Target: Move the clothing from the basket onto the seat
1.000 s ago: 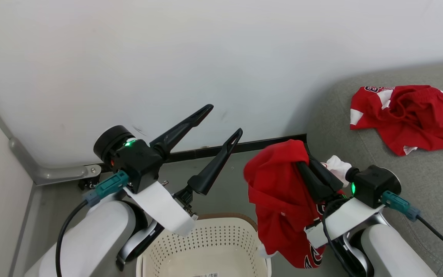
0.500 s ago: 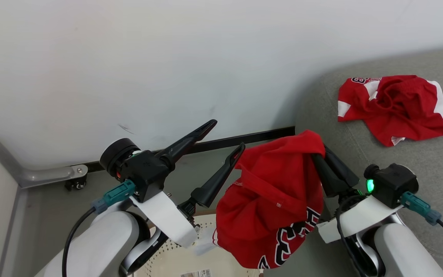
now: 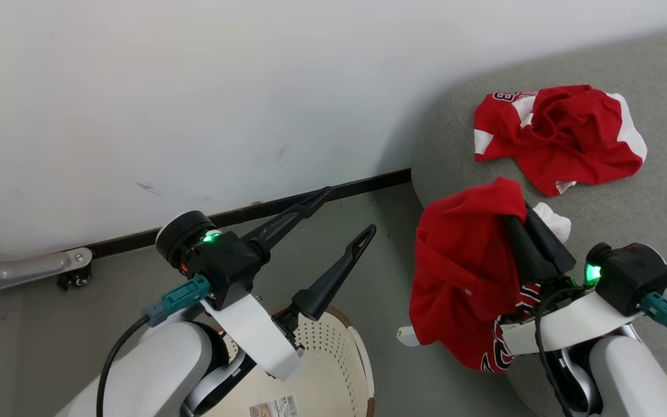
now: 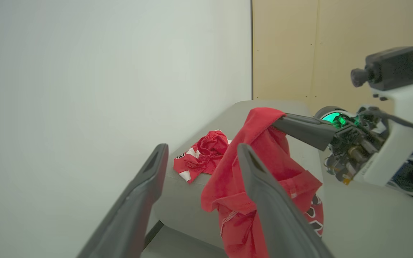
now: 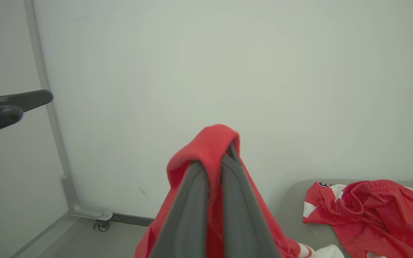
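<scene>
Head view: the right gripper (image 3: 521,223) is clamped shut on a fold of a red garment (image 3: 461,272), pinched high so the soft cloth hangs free of the basket (image 3: 362,353). The garment sits in the air over the rounded corner of the seat (image 3: 646,214), not yet on it. Red shorts (image 3: 559,139) already lie crumpled further in. The left gripper (image 3: 350,209) hovers above the basket, fingers wide apart and empty.

Left wrist view: between the spread fingers of the left gripper (image 4: 203,148), the red garment (image 4: 264,150) droops from the right gripper (image 4: 281,120). Its long axis runs straight down and its lettered part is at the right.

Right wrist view: the right gripper (image 5: 213,157) has its fingers pressed together, with the red garment (image 5: 201,145) looped over the tips. I judge that a forward carry is needed before release.
</scene>
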You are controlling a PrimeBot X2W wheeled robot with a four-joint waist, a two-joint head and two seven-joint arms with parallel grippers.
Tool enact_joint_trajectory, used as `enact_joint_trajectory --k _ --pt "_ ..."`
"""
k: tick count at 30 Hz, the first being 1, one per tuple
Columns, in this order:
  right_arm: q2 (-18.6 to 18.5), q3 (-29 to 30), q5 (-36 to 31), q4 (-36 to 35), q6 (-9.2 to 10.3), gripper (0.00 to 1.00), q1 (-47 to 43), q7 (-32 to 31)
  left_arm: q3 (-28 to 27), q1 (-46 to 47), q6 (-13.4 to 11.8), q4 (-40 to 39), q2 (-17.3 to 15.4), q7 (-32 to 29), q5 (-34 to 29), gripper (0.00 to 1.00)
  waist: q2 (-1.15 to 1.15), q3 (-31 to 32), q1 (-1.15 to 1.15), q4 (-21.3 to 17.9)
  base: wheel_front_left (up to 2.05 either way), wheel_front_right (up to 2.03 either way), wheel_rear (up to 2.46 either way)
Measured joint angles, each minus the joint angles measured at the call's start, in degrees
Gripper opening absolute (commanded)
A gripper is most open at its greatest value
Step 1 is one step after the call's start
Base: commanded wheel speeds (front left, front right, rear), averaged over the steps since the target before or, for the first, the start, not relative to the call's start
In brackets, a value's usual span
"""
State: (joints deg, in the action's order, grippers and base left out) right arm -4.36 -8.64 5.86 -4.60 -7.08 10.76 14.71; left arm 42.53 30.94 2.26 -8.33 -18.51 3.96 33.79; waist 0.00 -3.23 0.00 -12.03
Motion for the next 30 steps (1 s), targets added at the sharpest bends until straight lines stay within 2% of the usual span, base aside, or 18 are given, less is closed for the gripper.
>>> enact_joint_trajectory --k 8,30 --pt "0.5 2.7 -1.4 -2.6 0.0 0.0 -1.5 0.0 0.7 0.0 0.7 -0.5 -0.2 -0.5 0.0 1.0 0.0 -1.5 0.0 -3.2 0.0 0.0 0.0" --pt "1.6 4.1 -2.4 -8.0 -0.01 0.0 -3.8 0.0 1.4 0.0 1.3 -2.1 -2.1 -2.5 0.0 1.0 0.0 -6.0 0.0 -12.2 0.0 0.0 0.0"
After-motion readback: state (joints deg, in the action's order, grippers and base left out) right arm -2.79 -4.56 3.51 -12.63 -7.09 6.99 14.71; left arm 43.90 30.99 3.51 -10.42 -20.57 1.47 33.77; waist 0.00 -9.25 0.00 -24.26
